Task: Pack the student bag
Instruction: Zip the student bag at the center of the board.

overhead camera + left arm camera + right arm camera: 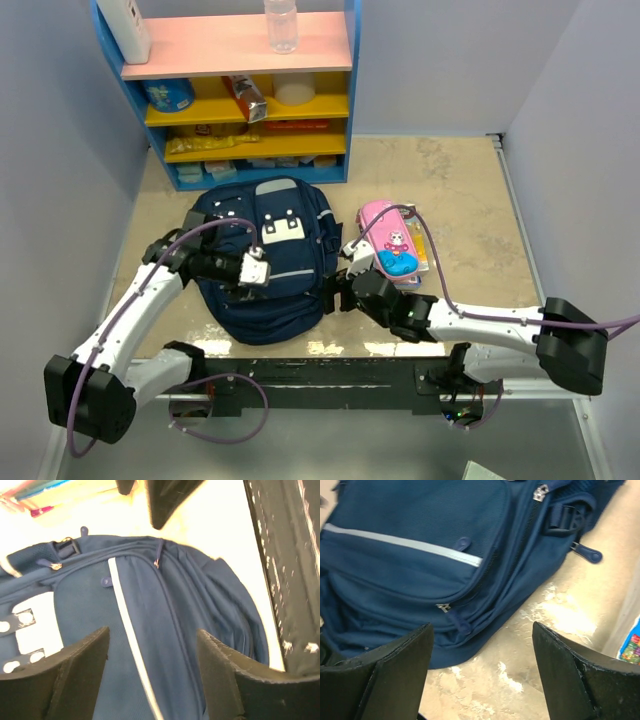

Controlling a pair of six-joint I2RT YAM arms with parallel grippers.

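Note:
The student bag is a navy backpack with thin grey stripes, lying flat on the table with its front up. My left gripper hovers over the bag's front, open, with nothing between its fingers. In the left wrist view, the bag and its grey stripe lie under the open left gripper. My right gripper is at the bag's right edge, open and empty. In the right wrist view, the right gripper spans the bag's lower edge, a zip pull and bare table.
A pink pencil case lies on a stack of books, right of the bag. A blue, pink and yellow shelf unit stands at the back with a bottle, boxes and packets. Grey walls close in both sides.

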